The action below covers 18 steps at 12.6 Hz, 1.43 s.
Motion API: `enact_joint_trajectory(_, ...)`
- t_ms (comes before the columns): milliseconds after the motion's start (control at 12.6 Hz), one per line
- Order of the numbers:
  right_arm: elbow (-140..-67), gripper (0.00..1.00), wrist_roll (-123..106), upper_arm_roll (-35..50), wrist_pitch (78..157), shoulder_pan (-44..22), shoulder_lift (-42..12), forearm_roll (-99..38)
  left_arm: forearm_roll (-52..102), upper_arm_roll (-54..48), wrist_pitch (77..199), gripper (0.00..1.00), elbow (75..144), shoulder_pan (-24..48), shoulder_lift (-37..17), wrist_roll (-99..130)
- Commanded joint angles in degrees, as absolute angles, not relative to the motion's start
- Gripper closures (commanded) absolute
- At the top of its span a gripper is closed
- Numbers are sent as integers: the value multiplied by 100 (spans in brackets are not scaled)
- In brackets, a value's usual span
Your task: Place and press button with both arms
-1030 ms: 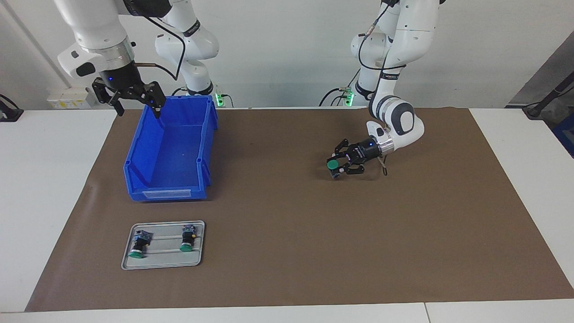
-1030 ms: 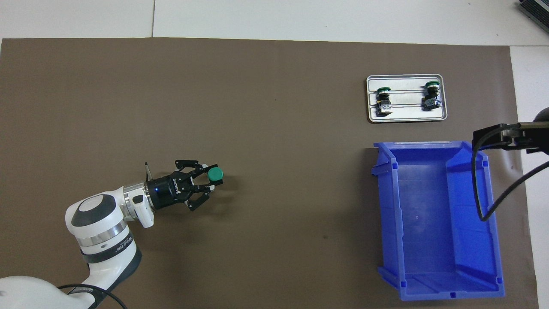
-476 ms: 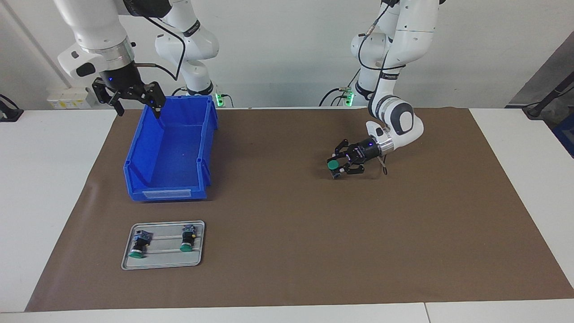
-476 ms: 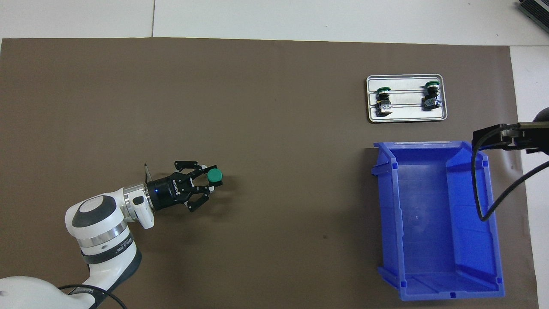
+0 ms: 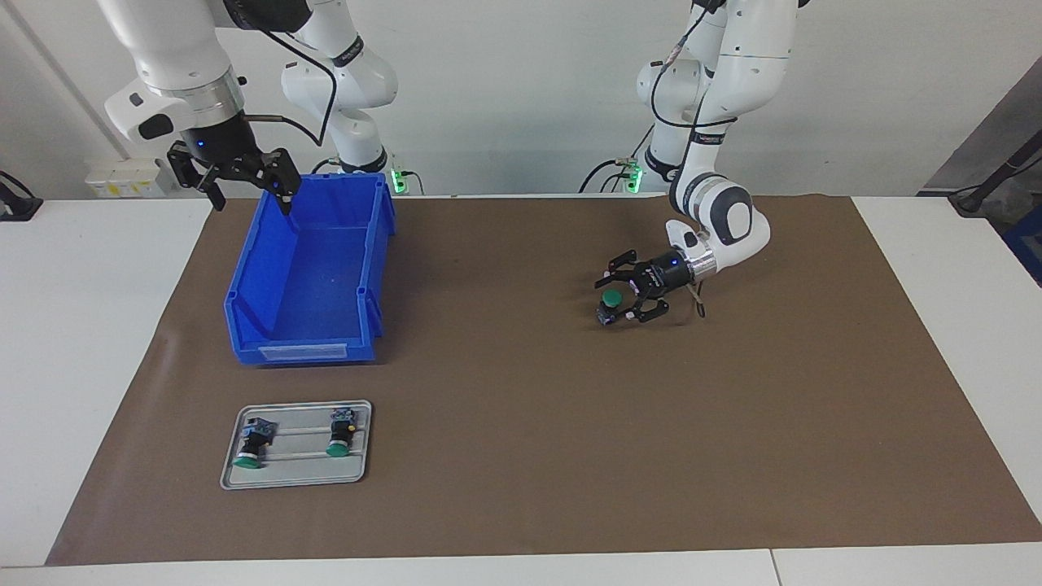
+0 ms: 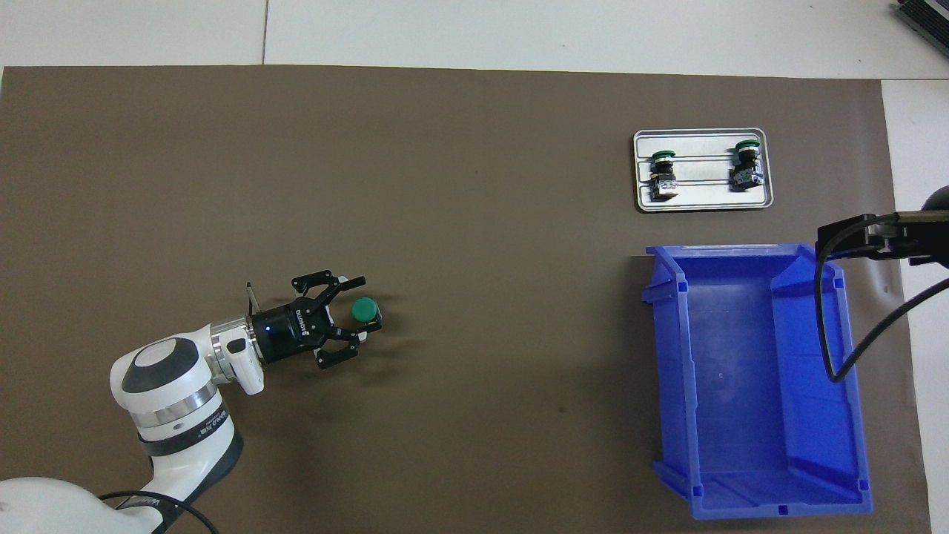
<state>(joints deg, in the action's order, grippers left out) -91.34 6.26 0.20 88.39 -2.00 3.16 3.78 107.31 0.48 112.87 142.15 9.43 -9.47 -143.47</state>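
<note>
Around your left gripper (image 5: 625,295) the brown mat (image 5: 521,456) lies bare on every side, so you have open passage outward. The one thing in its way is the button (image 5: 609,303), standing on the mat between its spread fingers, seemingly against one of them. Your right gripper (image 5: 238,175), fingers apart, hangs over the blue bin (image 5: 309,268), whose walls rise below it. Farther from the robots than the bin, the grey tray (image 5: 296,444) carries two more buttons (image 5: 248,446).
</note>
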Motion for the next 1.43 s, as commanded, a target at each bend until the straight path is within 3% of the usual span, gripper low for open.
enact_joint_trajectory(0, -9255, 0, 519, 35, 8807, -132, 413, 246, 10610, 61, 11355, 19, 14212, 879, -826, -14091)
enact_joint_trajectory(476, -9246, 0, 676, 79, 8841, -211, 413, 237, 9002, 96, 11417, 18, 13790, 220, -546, -12896)
enact_joint_trajectory(793, -9307, 0, 1616, 325, 9070, -948, 413, 246, 7650, 88, 11848, 19, 13457, 237, 34, -11009)
enact_joint_trajectory(1110, -9343, 0, 1582, 351, 9114, -984, 422, 246, 6532, 18, 12355, 22, 13359, 438, 413, -9364)
enact_joint_trajectory(1268, -9343, 0, 1538, 352, 9106, -993, 422, 237, 6215, 9, 12777, 36, 13359, 798, 475, -8678)
enact_joint_trajectory(1348, -9334, 0, 1521, 352, 9097, -1002, 422, 237, 6022, 9, 12849, 62, 13368, 878, 536, -8440)
